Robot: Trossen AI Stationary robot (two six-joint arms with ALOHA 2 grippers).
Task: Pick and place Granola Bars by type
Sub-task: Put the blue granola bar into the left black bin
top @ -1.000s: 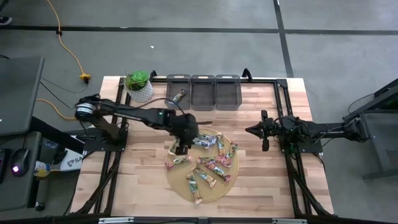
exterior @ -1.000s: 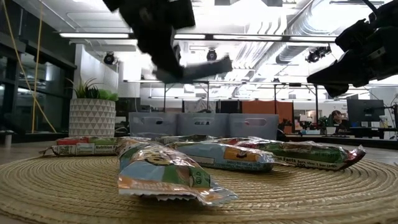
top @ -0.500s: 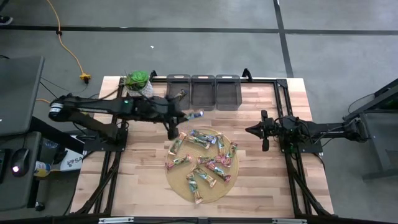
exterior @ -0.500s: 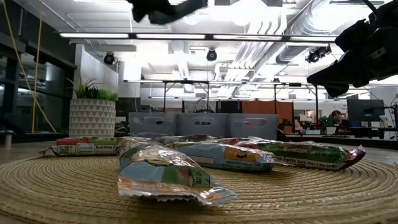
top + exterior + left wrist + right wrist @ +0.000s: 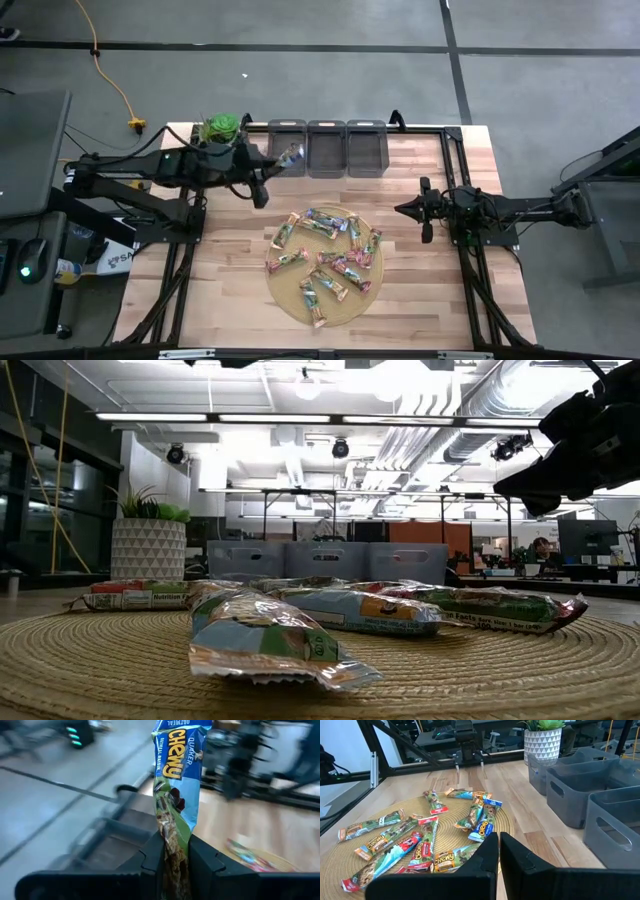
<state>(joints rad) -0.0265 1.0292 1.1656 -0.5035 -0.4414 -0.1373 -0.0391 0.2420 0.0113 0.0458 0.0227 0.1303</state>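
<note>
The left pincer (image 5: 176, 855) pinches a blue granola bar (image 5: 176, 785) by its lower end, held above the leftmost grey bin (image 5: 287, 139). The right pincer (image 5: 499, 851) waits closed and empty beside the round mat (image 5: 335, 312), where the other bars (image 5: 335, 262) lie.

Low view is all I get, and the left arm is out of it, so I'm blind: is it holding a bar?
Observer: Yes. The left gripper has its jaws shut on one end of a blue-green bar.
Operator: Where over the table?
Observer: In the high view the bar shows over the leftmost bin of three grey ones, away from the mat.
Operator: And the right arm?
Observer: The right gripper waits beside the mat, jaws shut on nothing.
</note>
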